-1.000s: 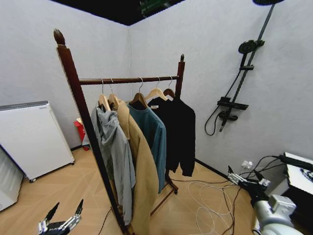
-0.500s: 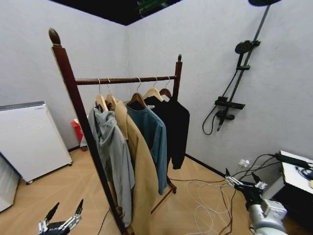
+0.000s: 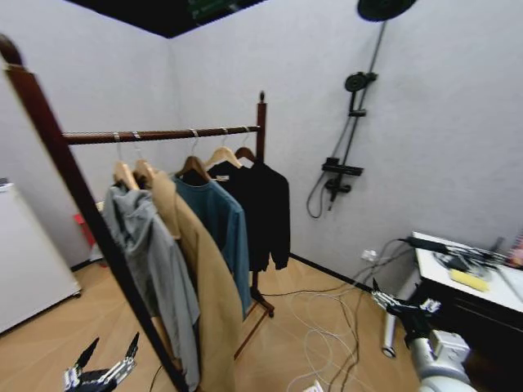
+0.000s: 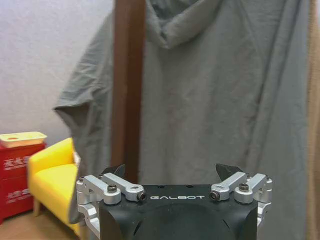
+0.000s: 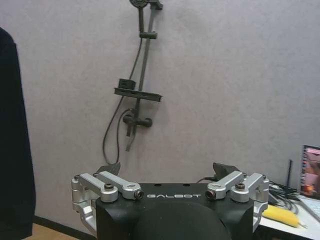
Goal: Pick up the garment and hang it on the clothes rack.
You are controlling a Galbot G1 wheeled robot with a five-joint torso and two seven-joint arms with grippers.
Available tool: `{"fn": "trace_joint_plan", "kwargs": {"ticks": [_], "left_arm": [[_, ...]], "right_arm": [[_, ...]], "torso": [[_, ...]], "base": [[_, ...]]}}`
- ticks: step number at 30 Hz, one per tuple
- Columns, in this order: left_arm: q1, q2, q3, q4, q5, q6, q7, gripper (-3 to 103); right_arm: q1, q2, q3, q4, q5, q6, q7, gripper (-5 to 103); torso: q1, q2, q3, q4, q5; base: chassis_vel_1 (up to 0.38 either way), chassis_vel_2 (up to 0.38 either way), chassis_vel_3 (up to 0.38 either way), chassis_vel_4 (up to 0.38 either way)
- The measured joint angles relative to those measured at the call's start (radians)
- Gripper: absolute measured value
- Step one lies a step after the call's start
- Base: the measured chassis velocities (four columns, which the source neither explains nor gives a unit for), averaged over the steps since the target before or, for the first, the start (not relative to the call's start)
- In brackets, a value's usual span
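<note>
The tall reddish-brown wooden clothes rack (image 3: 260,122) carries hung clothes; the long black jacket hangs at the far end. It likely handles limp and light, best taken by its stiff hanger. The left gripper (image 3: 105,365) and right gripper (image 3: 400,304) hang low, fingers apart, empty.

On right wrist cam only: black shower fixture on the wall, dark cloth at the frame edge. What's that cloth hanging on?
Observer: A tall reddish-brown wooden clothes rack. The cloth is a black top at the bar's far end.
Operator: What else is on the bar?
Observer: A teal shirt, a tan coat and a grey hooded top, all on wooden hangers.
Operator: Left arm?
Observer: The left gripper sits low, facing the rack's near post, fingers open and holding nothing.
</note>
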Motion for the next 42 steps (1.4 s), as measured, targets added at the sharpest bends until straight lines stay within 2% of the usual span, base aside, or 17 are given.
{"fn": "trace_joint_plan", "kwargs": {"ticks": [14, 18, 21, 42], "left_arm": [[0.0, 0.0, 0.0, 0.0, 0.0, 0.0, 0.0, 100], [0.0, 0.0, 0.0, 0.0, 0.0, 0.0, 0.0, 100], [0.0, 0.0, 0.0, 0.0, 0.0, 0.0, 0.0, 100], [0.0, 0.0, 0.0, 0.0, 0.0, 0.0, 0.0, 100]], "right_arm": [[0.026, 0.018, -0.071, 0.03, -0.047, -0.026, 0.029, 100], [0.025, 0.023, -0.074, 0.039, -0.05, -0.03, 0.03, 100], [0.023, 0.023, -0.075, 0.041, -0.052, -0.03, 0.03, 100], [0.024, 0.013, -0.085, 0.019, -0.04, -0.029, 0.024, 100]], "torso": [[0.0, 0.0, 0.0, 0.0, 0.0001], [0.0, 0.0, 0.0, 0.0, -0.0008], [0.0, 0.0, 0.0, 0.0, 0.0003], [0.0, 0.0, 0.0, 0.0, -0.0001]], "base": [[-0.093, -0.153, -0.158, -0.094], [-0.042, -0.212, -0.202, -0.043], [-0.031, -0.218, -0.226, -0.037], [-0.016, -0.167, -0.175, -0.024]]}}
